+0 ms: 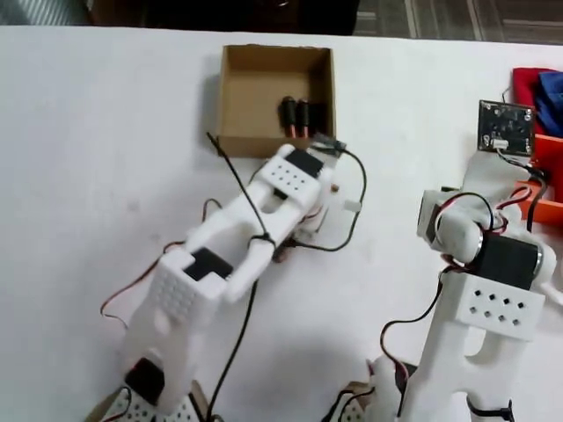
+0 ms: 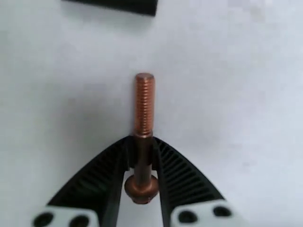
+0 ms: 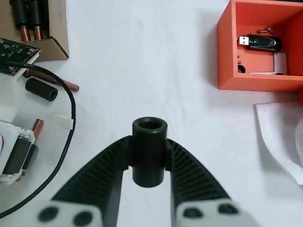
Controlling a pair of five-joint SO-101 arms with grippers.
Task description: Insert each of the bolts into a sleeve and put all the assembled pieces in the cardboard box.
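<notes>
My left gripper point(image 2: 142, 142) is shut on a copper bolt point(image 2: 143, 106) just below its head, threaded end pointing away over the white table. A black sleeve point(image 2: 128, 4) lies a short way beyond the bolt's tip. My right gripper point(image 3: 149, 142) is shut on an upright black sleeve point(image 3: 149, 135), open bore facing the camera. The cardboard box point(image 1: 255, 88) stands at the back of the table with two assembled pieces point(image 1: 295, 117) inside; the left arm point(image 1: 295, 180) ends just in front of it. A loose sleeve point(image 3: 41, 89) and a loose bolt point(image 3: 71, 85) lie near the box point(image 3: 52, 45).
An orange bin point(image 3: 227, 56) with a USB stick point(image 3: 260, 42) and small parts stands at the right. White cloth point(image 3: 279, 137) lies beside it. A black cable point(image 3: 71, 118) loops over the table by the left arm. The right arm point(image 1: 493, 272) stands at the right front.
</notes>
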